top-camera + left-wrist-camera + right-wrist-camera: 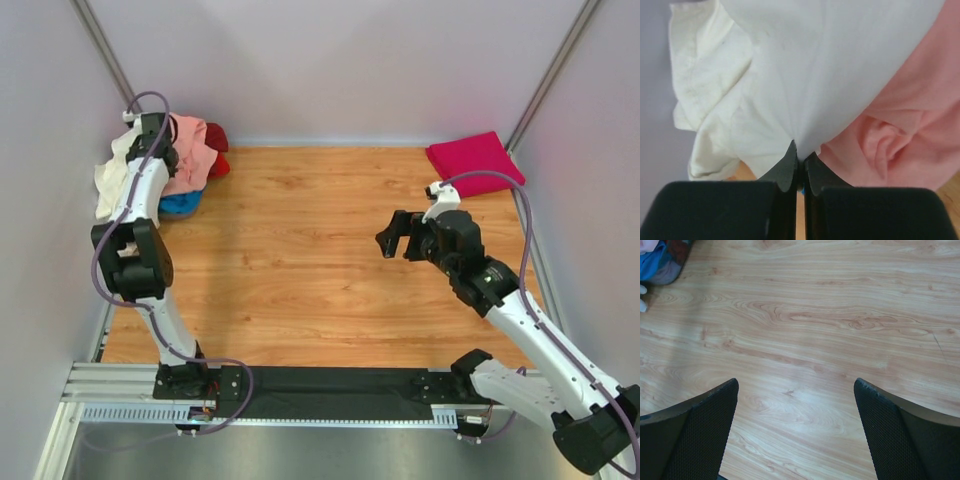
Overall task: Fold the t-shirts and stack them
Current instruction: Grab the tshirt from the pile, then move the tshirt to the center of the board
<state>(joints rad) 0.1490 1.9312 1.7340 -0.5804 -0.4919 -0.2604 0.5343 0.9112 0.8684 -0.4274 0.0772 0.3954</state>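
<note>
Shirts first. Four lie heaped in the far left corner of your table [300,260], against the wall. The cream shirt [790,65] is on the left of the heap and crumpled. The salmon shirt [910,125] sits just beside it on the right, and the two touch. The red shirt [217,150] shows at the heap's far right edge, partly covered by the salmon one. The blue shirt [180,203] peeks out at the near side, under the others. The magenta shirt [474,162] lies apart in the far right corner, folded flat into a rough rectangle.

Left claw [799,155]: clenched. Your left arm reaches over the heap, and the wrist view shows both fingers pressed together on a pinch of the cream shirt. Creases in the cloth fan out from that point. The salmon shirt lies beside the fingers on the right but is not in the grip.

Right claw [392,238]: released, with the jaws spread wide. It grasps nothing. It hangs over bare wood right of the table's middle, well apart from both the heap and the magenta shirt. Its wrist view shows wood grain between the fingers, with a bit of the heap at the upper left corner.
</note>
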